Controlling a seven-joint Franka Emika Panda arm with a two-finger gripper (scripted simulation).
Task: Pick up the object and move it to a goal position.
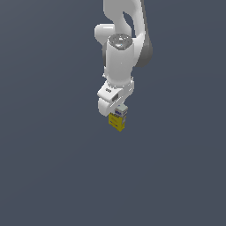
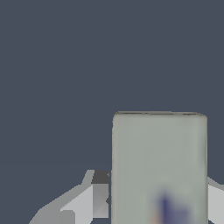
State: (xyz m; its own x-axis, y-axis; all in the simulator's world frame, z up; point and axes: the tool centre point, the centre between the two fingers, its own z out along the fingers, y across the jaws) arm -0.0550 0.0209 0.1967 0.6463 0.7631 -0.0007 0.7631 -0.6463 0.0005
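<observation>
The object (image 1: 117,122) is a small carton with a yellow lower body and a white-and-blue printed top band. It sits upright between the fingers of my white gripper (image 1: 119,112), which is shut on its top part. In the wrist view the object's pale top face (image 2: 159,157) fills the space between the grey fingers (image 2: 97,197), and a blurred blue print shows on it. One finger touches each side of it. The yellow body sticks out below the fingertips in the exterior view.
A plain dark blue-grey surface (image 1: 53,167) fills both views. The arm's white links (image 1: 121,53) rise above the gripper toward the top of the exterior view.
</observation>
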